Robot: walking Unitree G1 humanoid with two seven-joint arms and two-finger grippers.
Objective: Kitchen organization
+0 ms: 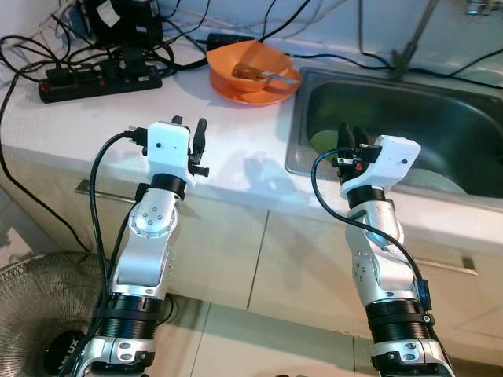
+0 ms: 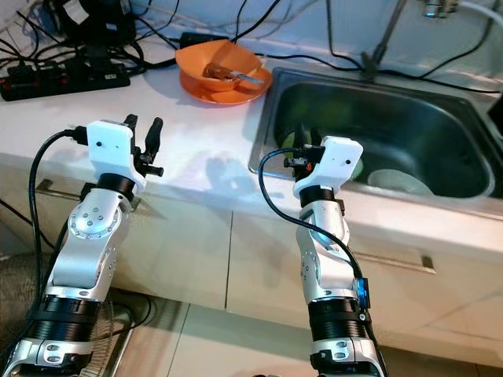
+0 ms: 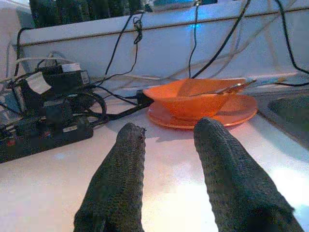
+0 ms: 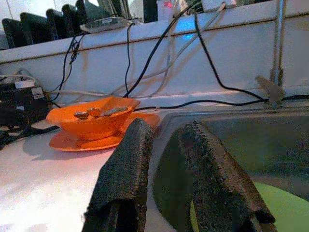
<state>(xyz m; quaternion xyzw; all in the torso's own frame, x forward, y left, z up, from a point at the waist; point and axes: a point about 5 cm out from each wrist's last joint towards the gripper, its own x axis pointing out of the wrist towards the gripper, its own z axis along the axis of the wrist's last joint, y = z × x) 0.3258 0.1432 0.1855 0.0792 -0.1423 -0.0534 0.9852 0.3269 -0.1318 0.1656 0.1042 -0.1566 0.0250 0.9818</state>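
— What does the room look like?
— A white counter (image 1: 236, 169) runs across it, with pale cabinet doors (image 1: 220, 243) below and a fan (image 1: 39, 314) on the floor at the left. A steel sink (image 1: 440, 102) is set into the counter on the right, and a green plate (image 1: 324, 141) and a pale plate (image 1: 436, 182) lie in it.
— And on the counter?
— A black power strip (image 1: 98, 78) with tangled cables sits at the back left. Near the sink's back corner an orange bowl (image 1: 251, 67) stands on an orange plate (image 1: 251, 90), with a spoon (image 1: 271, 76) lying in the bowl.
— Where are the grippers?
— The left gripper (image 1: 195, 141) hovers above the counter's front edge, fingers parted and empty, the bowl well beyond it. The right gripper (image 1: 352, 137) hangs over the sink's near left corner above the green plate, fingers slightly apart, gripping nothing.
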